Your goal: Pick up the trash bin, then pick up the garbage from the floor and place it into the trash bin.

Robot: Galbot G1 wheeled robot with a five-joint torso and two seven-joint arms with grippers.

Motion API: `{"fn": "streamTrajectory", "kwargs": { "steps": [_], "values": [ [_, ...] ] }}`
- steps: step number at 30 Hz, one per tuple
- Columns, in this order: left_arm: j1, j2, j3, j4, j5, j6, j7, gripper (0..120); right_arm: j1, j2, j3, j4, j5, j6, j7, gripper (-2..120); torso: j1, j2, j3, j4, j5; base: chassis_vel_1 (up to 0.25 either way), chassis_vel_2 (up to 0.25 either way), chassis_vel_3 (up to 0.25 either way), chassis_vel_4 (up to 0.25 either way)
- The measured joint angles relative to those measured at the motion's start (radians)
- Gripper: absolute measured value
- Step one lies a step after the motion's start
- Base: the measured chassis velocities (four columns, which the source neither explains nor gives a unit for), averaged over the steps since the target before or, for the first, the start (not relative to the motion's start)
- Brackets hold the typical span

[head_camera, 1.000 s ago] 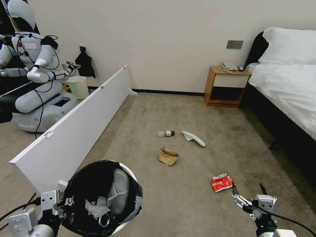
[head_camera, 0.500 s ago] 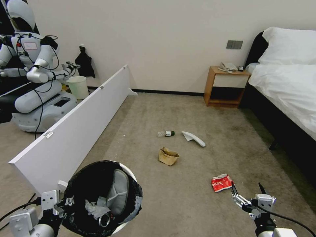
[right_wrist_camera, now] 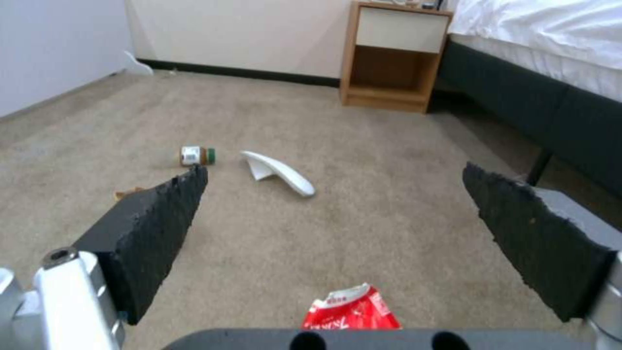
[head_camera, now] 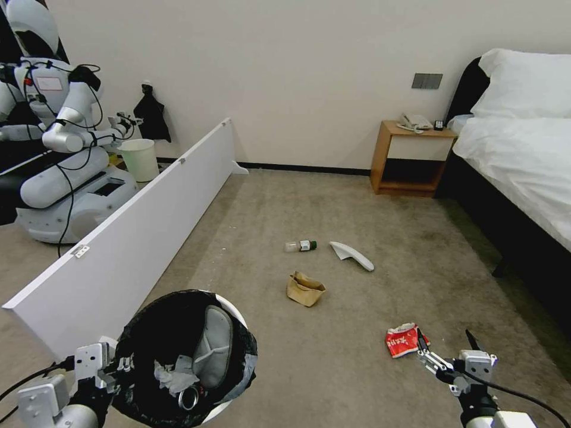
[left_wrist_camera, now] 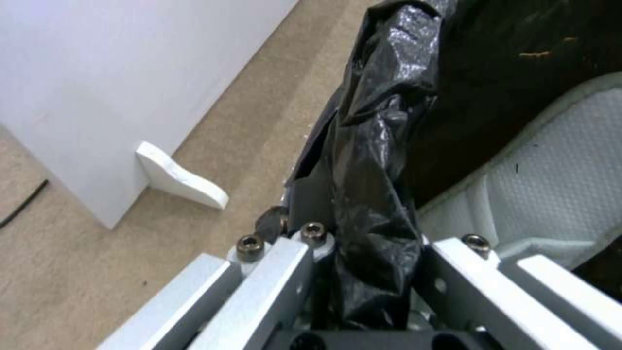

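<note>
Bin held at the rim, red wrapper ahead

Head view: the left gripper (head_camera: 113,371) is clamped on the trash bin (head_camera: 184,356); the right gripper (head_camera: 443,348), fingers spread and empty, hovers well above and short of the red wrapper (head_camera: 404,342) on the floor (head_camera: 333,368).
Left wrist view: the fingers (left_wrist_camera: 291,262) pinch the black liner (left_wrist_camera: 376,194).
Right wrist view: the wrapper (right_wrist_camera: 353,308) lies well below and ahead of the wide-open pads (right_wrist_camera: 155,223).

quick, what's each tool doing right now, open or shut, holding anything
Left tool: shut on the trash bin, pinching its black-bagged rim.
Right tool: open, holding nothing, held high, with the red wrapper well below and ahead.
</note>
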Motion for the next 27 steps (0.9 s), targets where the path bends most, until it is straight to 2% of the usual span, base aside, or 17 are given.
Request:
{"fn": "streamTrajectory", "kwargs": {
  "steps": [27],
  "values": [
    [-0.003, -0.001, 0.002, 0.003, 0.000, 0.000, 0.001, 3, 0.005, -0.002, -0.002, -0.002, 0.008, 0.000, -0.003, 100, 0.000, 0.000, 0.000, 0.0000, 0.0000, -0.073, 0.074, 0.078, -0.075]
  ]
}}
